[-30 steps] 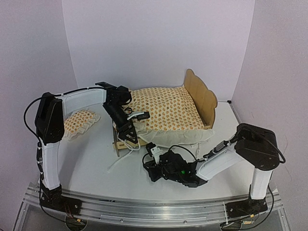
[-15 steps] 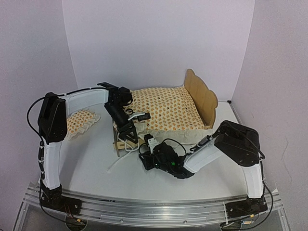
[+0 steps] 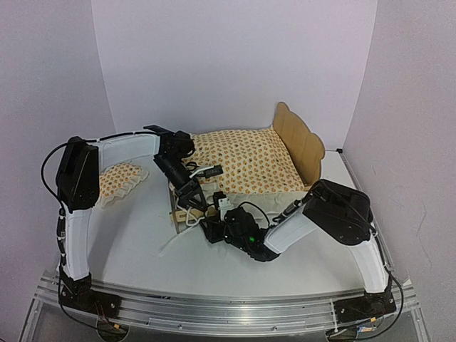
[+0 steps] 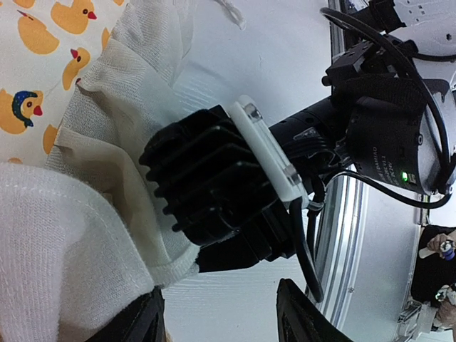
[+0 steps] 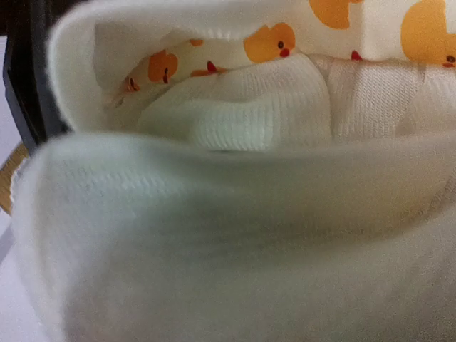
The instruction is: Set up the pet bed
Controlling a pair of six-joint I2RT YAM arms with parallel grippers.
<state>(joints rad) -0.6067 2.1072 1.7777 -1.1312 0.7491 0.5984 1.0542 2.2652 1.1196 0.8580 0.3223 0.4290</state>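
Observation:
The pet bed [image 3: 302, 142] stands mid-table, its scalloped headboard at the right and its low footboard [image 3: 179, 214] at the left. The duck-print mattress cushion [image 3: 242, 160] lies on it. My left gripper [image 3: 191, 201] is at the foot end; in the left wrist view it [image 4: 221, 317] is open, its left finger [image 4: 146, 319] against the cushion's cream underside [image 4: 64, 242]. My right gripper [image 3: 214, 226] is pushed against the cushion's near foot corner. The right wrist view is filled by cream cloth [image 5: 235, 235], which hides its fingers.
The small ruffled pillow [image 3: 117, 181] lies on the table at the left, beside the left arm. A white tie [image 3: 171, 242] of the cushion trails on the table in front of the footboard. The right arm's black wrist [image 4: 221, 199] is close in front of the left fingers.
My right arm has slid left along the bed's near side to the foot corner. The cushion's overhanging cream edge still shows there. The left gripper has barely moved.

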